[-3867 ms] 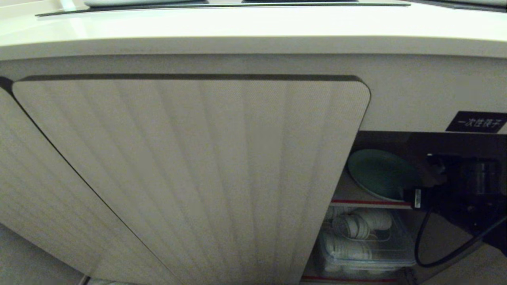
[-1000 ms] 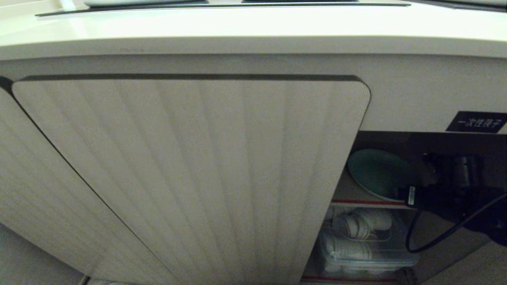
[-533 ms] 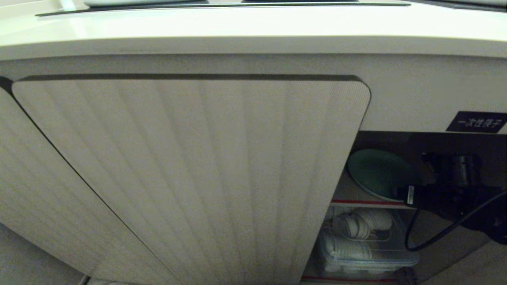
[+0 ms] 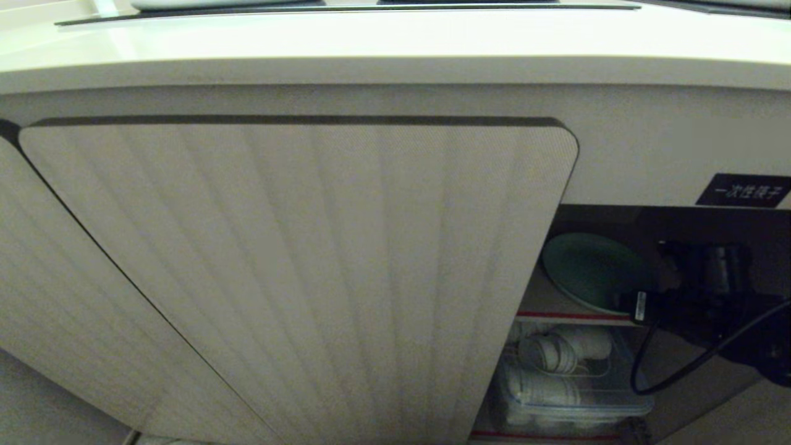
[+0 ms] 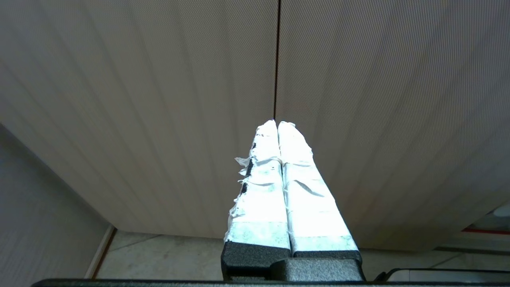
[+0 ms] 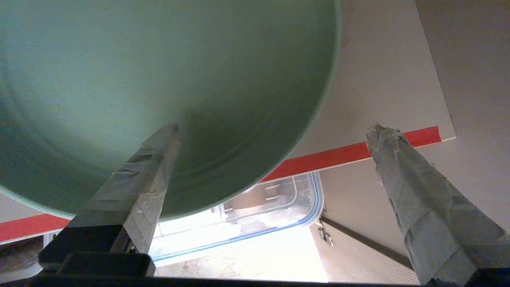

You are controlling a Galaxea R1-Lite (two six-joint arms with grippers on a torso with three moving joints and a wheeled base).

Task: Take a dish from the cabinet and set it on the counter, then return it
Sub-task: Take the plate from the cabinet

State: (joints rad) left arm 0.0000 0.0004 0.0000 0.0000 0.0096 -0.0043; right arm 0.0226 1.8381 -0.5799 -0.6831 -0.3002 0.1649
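Dish [image 4: 587,269]: on red-edged shelf [image 4: 575,316], cabinet [image 4: 296,278] at 4 o'clock. Right gripper [image 6: 275,131]: fingers wide, empty, at its rim. Left gripper [image 5: 277,123]: fingers together.

1. The dish [image 4: 587,269] I'm after is a round, shallow, pale mint-green plate, plain and matte. It lies flat on the upper inner shelf, its near rim overhanging the shelf's red front edge, as my right wrist view [image 6: 167,79] shows.
2. The cabinet [image 4: 296,278] is beige and low, with vertically ribbed, round-cornered doors. From the head view I see it open on the right, exposing the red-edged shelf; a small black label with white characters sits above that opening.
3. The counter [image 4: 395,43] runs across the top, smooth cream-beige with a raised rim and a dark inset panel at its far edge.
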